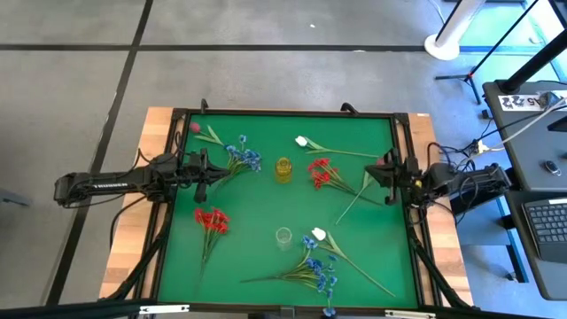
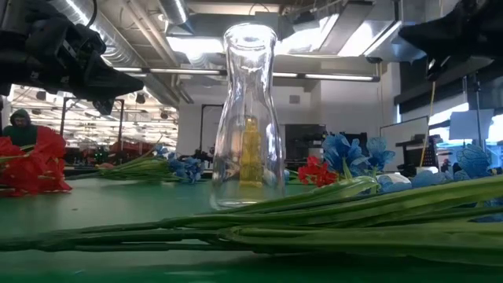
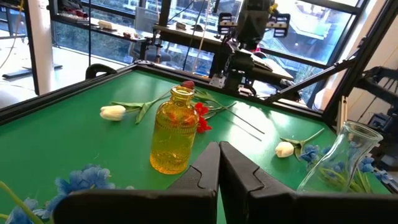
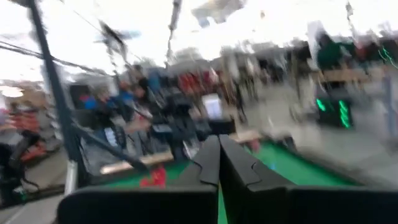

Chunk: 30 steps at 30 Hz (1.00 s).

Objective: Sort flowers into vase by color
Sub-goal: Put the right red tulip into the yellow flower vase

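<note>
In the high view no flower is in a vase yet, so I judge that the sorting is only at its start: the left tool (image 1: 205,168) waits at the left edge of the green tabletop (image 1: 266,208) and the right tool (image 1: 383,175) at the right edge, both pressed shut and holding nothing. The flowers lie flat and spread out: a blue cluster (image 1: 244,158) in the upper left, its stem running down-left toward the left tool; a red cluster (image 1: 211,220) at lower left with the stem going down; a second red cluster (image 1: 321,172) right of the yellow vase (image 1: 283,168), its stem pointing right; a white bud (image 1: 302,141) above it with the stem lying to the right; and more blue flowers (image 1: 317,266) at the bottom, beside the clear vase (image 1: 283,237). The next move calls for opening one tool and lowering it across a thin stem, probably one near the right tool. In the low view the clear vase (image 2: 249,118) stands upright in the centre, with long green stems (image 2: 330,216) lying across the foreground. In the left wrist view the closed fingers (image 3: 205,174) point at the yellow vase (image 3: 174,130). The right wrist view is too smeared to tell more than shut fingers (image 4: 208,168).
</note>
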### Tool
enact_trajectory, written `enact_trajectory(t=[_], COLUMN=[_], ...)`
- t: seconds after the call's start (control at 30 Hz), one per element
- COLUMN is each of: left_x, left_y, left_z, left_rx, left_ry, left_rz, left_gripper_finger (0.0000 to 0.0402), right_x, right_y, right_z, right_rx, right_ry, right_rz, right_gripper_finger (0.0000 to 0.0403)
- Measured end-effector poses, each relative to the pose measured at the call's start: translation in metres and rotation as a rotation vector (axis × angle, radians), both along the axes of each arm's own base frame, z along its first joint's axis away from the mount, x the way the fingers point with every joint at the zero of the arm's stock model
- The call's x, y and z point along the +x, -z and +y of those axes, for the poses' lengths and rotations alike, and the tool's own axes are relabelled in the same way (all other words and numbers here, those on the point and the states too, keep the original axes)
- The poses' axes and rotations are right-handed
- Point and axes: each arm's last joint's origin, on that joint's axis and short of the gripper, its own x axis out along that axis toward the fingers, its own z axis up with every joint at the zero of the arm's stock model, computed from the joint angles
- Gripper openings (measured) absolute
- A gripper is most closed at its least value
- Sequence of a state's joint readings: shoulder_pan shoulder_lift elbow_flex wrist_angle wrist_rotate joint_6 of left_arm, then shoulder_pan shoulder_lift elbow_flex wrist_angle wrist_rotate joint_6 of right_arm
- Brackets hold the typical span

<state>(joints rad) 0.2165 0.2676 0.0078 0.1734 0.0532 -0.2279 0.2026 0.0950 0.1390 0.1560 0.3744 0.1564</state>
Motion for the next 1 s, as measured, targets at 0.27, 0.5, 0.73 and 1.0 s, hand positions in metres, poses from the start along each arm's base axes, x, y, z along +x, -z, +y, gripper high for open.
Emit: enact_trajectory(t=[0.27, 0.5, 0.73, 1.0], left_x=[0.000, 0.000, 0.000, 0.000], left_y=[0.000, 0.000, 0.000, 0.000], left_z=[0.000, 0.000, 0.000, 0.000], left_rx=[0.000, 0.000, 0.000, 0.000], left_ry=[0.000, 0.000, 0.000, 0.000], left_rz=[0.001, 0.001, 0.001, 0.001], left_gripper_finger=[0.0000, 0.0000, 0.0000, 0.0000], right_x=[0.015, 0.030, 0.044, 0.058], right_y=[-0.032, -0.028, 0.001, 0.025], right_z=[0.002, 0.008, 0.013, 0.013], right_rx=[0.176, 0.331, 0.527, 0.683], right_ry=[0.051, 0.066, 0.191, 0.504], right_rz=[0.402, 0.832, 1.098, 1.162], right_gripper_finger=[0.0001, 0.0029, 0.0141, 0.0239])
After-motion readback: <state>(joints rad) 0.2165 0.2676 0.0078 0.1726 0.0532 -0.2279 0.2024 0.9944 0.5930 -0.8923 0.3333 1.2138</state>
